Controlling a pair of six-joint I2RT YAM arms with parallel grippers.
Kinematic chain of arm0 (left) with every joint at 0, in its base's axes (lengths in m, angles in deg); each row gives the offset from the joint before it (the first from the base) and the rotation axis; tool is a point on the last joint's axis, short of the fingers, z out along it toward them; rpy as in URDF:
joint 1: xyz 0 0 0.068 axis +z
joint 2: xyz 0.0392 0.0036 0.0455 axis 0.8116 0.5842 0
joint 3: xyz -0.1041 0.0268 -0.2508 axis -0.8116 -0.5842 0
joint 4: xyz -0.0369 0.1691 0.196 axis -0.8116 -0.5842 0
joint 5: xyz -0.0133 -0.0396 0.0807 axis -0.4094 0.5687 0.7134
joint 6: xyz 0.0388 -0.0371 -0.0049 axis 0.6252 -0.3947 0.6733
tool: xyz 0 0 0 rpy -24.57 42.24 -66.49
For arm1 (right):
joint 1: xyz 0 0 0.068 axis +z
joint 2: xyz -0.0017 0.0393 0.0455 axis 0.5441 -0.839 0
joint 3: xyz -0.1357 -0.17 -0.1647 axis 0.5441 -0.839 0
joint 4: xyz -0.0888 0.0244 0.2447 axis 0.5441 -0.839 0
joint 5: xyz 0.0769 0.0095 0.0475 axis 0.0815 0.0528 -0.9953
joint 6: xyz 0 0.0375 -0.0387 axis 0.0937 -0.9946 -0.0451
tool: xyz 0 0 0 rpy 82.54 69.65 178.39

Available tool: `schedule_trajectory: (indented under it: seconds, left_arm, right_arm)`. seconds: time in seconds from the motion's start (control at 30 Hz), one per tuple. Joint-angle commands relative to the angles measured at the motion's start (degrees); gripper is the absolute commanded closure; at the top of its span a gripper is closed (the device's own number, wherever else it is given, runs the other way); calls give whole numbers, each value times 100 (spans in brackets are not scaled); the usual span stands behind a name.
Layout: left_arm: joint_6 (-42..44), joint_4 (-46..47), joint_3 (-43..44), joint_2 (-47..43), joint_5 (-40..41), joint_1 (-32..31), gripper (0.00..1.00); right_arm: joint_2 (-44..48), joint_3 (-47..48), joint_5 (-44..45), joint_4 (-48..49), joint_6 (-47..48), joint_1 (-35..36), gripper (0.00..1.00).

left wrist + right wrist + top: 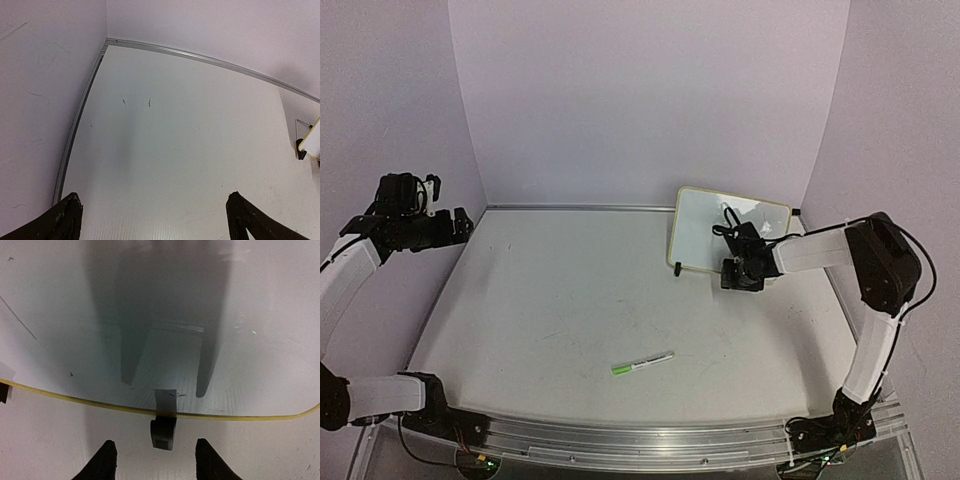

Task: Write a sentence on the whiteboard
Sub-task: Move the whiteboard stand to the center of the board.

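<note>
Setting up the board, I judge: the right gripper (155, 450) has its jaws half-open and empty just short of the whiteboard (702, 230)'s foot (163, 432). The left gripper (153, 197) has its jaws wide and empty. Next comes fetching the marker (642, 363), well apart from the whiteboard.

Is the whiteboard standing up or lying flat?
Standing up: the whiteboard rests on its black feet, with its white face turned toward the arms.

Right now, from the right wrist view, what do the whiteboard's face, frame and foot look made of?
The whiteboard face looks like a smooth, glossy coated or laminated panel: it throws back dark mirror reflections. The frame is pale yellow with a rounded edge, probably plastic. The foot is matte black, likely moulded plastic or rubber; I cannot tell which.
</note>
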Motion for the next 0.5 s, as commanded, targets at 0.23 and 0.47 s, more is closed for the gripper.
schedule_trajectory:
  seconds: [0.23,0.47]
  left_arm:
    - [87,151,-18,-65,-67,9,1]
    - [87,153,-31,-60,-81,12,1]
  right_arm:
    - [-545,446,669,197,-57,23,72]
    - [-677,455,746,206,46,39,90]
